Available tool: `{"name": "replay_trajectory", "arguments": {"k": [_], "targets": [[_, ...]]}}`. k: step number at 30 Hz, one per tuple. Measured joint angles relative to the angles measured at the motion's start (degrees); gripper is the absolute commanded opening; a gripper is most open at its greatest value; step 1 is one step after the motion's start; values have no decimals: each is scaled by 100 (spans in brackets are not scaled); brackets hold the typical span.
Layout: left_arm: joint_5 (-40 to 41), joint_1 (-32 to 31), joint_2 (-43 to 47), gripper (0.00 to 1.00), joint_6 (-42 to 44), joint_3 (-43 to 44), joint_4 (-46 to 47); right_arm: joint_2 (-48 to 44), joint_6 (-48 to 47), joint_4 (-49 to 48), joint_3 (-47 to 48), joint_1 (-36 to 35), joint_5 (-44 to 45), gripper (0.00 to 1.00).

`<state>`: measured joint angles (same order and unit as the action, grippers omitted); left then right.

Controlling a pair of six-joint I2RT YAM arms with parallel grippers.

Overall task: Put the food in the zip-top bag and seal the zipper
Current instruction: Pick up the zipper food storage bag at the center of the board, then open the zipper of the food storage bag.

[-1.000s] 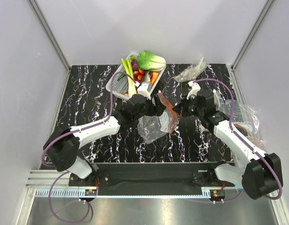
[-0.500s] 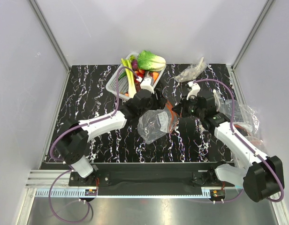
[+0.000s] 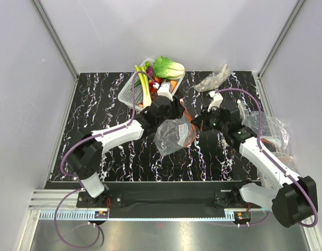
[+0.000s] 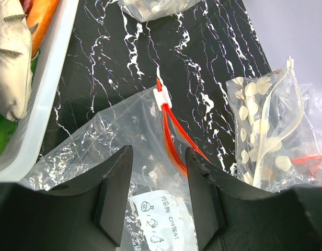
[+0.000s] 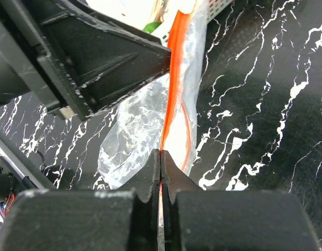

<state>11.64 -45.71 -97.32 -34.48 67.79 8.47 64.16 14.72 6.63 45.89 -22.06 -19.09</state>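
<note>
Opening the bag, it seems: right gripper (image 5: 161,152) pinches the zipper (image 5: 176,47) of the zip-top bag (image 3: 171,137); left gripper (image 4: 158,157), spread, should next grab the opposite lip

Zip-top bag (image 4: 98,137) clr crinkly plastic, table (image 4: 114,57) glossy.

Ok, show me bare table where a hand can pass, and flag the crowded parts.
Bare table: between the left wall and the basket, and in the near strip below the zip-top bag. Crowded: the middle, where left gripper and right gripper are at the bag, and the right edge with wrinkly bags.
</note>
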Motion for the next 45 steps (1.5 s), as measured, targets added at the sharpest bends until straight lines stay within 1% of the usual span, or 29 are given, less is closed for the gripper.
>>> {"name": "replay_trajectory", "arguments": {"k": [2,3,5,6,7,9,10,13,14,17,18,20,22,25,26,28,29,32,34,38,40,45], "targets": [[-2,9,-4,50,0,0,4,-26,0,0,2,-20,-2,0],[-4,11,-15,45,2,0,7,-33,0,2,2,-31,-2,0],[-20,24,-46,39,13,0,26,-33,0,2,2,-55,0,0],[-26,28,-76,33,33,2,24,-33,0,4,2,-61,4,0],[-31,31,-111,26,55,4,24,-35,0,4,2,-72,9,0],[-55,42,-157,17,129,4,-13,-37,-2,11,2,-81,55,0],[-74,44,-164,10,164,4,-48,-37,-11,42,2,-90,120,0],[-155,68,-149,0,315,4,-164,-31,-42,177,7,-94,326,5],[-192,72,-125,0,365,4,-234,-13,-44,232,11,-94,378,6],[-291,87,46,0,557,11,-544,140,-46,337,72,-94,505,17],[-321,90,133,0,621,31,-686,186,-44,356,83,-94,514,28],[-376,92,264,0,748,181,-1012,271,-52,409,92,-101,503,36],[-415,92,380,0,839,374,-1255,330,-103,452,120,-120,457,39],[-485,92,575,0,957,616,-1497,474,-149,551,275,-251,442,39],[-518,92,625,0,984,682,-1569,520,-166,570,332,-306,442,38],[-586,92,686,0,1045,782,-1700,634,-219,592,457,-476,481,32],[-616,92,695,0,1078,848,-1803,680,-245,619,505,-562,511,27],[-723,92,695,0,1193,1008,-2138,717,-291,662,533,-717,634,17],[-811,94,695,0,1294,1121,-2365,717,-295,671,533,-734,780,12],[-1047,96,695,0,1427,1250,-2592,704,-275,890,643,-739,1307,9],[-1187,96,695,1,1462,1261,-2623,658,-273,1078,778,-739,1609,6],[-1683,107,706,5,1392,1259,-2426,378,-245,1620,1213,-739,2382,4]]}}
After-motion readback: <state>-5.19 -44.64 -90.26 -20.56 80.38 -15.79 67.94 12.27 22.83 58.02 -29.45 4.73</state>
